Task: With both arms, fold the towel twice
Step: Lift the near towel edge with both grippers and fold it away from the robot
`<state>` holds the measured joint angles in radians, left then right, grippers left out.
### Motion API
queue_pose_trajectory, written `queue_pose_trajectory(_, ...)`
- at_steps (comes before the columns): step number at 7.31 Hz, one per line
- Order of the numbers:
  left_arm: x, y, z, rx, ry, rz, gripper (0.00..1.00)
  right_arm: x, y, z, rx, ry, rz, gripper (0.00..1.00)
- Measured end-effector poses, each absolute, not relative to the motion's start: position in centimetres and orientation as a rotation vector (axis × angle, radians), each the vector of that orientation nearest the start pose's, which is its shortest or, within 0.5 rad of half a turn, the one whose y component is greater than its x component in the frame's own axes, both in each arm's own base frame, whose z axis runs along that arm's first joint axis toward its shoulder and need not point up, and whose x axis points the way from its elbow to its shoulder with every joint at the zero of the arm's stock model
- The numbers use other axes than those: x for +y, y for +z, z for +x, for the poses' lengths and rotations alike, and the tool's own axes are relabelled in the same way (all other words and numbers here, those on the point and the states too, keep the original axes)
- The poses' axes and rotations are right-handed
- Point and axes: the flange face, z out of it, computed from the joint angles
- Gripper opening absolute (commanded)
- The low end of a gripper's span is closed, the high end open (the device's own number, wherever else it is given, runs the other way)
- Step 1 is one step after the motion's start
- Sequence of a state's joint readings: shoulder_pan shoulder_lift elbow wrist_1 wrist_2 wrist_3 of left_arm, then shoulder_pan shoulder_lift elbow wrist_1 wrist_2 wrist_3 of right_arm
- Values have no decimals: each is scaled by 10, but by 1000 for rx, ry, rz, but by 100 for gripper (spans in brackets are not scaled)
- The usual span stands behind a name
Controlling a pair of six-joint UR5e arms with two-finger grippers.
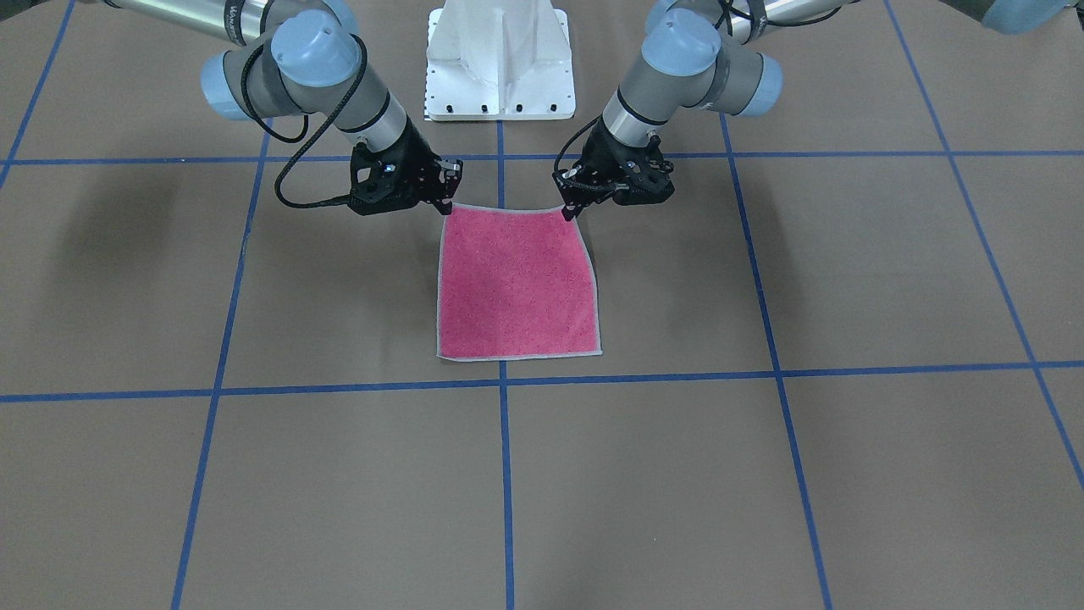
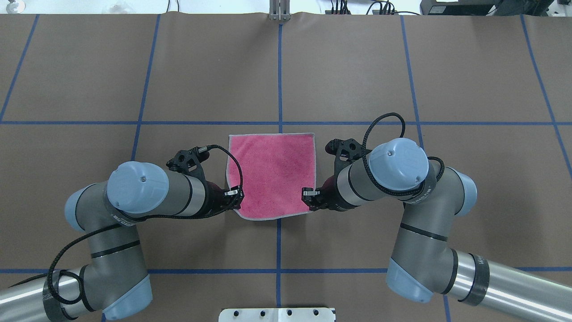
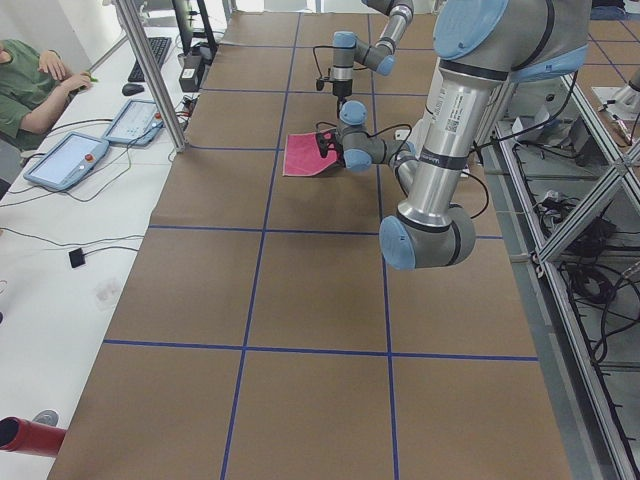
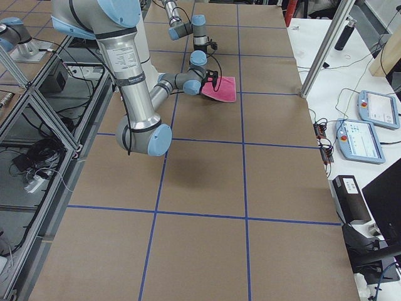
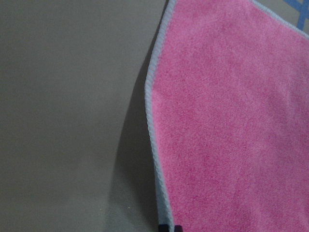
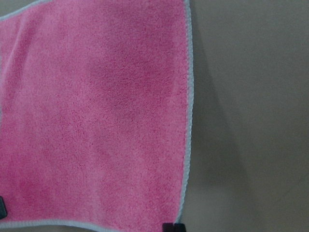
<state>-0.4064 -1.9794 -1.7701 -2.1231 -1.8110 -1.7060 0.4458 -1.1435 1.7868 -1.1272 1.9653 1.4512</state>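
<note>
The towel [image 2: 272, 174] lies on the table [image 2: 402, 67] at its middle, between 2 grippers. The left gripper [image 2: 235, 197] sits at the towel's robot-side left corner, the right gripper [image 2: 307, 196] at its robot-side right corner. The pedestal base [image 1: 500, 59] stands behind them.

There is one towel [image 2: 272, 174] and one surface [image 2: 357, 67]. The arms number two, the left arm [image 2: 134, 192] and the right arm [image 2: 402, 179]. The pincers also number two, the left pincer [image 2: 234, 198] and the right pincer [image 2: 308, 195]. There is one white pedestal base [image 1: 500, 59]. In the overhead view the blue tape lines [image 2: 279, 67] count five lengthwise and two crosswise. At the side there are one person [image 3: 25, 85], two touch-screen pendants, a nearer pendant [image 3: 68, 160] and a farther pendant [image 3: 135, 120], one keyboard [image 3: 155, 55] and one mouse [image 3: 131, 89].
</note>
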Motion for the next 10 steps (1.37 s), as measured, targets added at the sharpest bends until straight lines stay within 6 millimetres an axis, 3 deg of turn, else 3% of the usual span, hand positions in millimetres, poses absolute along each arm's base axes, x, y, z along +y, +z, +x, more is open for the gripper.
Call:
queue_pose_trajectory(2, -345, 269, 522, 1192, -335, -51, 0, -356, 264, -511, -1137, 77, -44, 0)
queue_pose_trajectory(4, -352, 263, 515, 1205, -343, -37, 0, -377, 265, -501, -1134, 110, -25, 0)
queue_pose_trajectory(6, -370, 263, 506, 1204, -373, -16, 0, -400, 271, -494, -1122, 145, -9, 0)
queue_pose_trajectory(8, -393, 267, 496, 1196, -415, 5, 0, -424, 270, -500, -1109, 172, 1, 0)
queue_pose_trajectory(10, -421, 263, 501, 1187, -451, 22, 0, -444, 265, -498, -1107, 197, 15, 0)
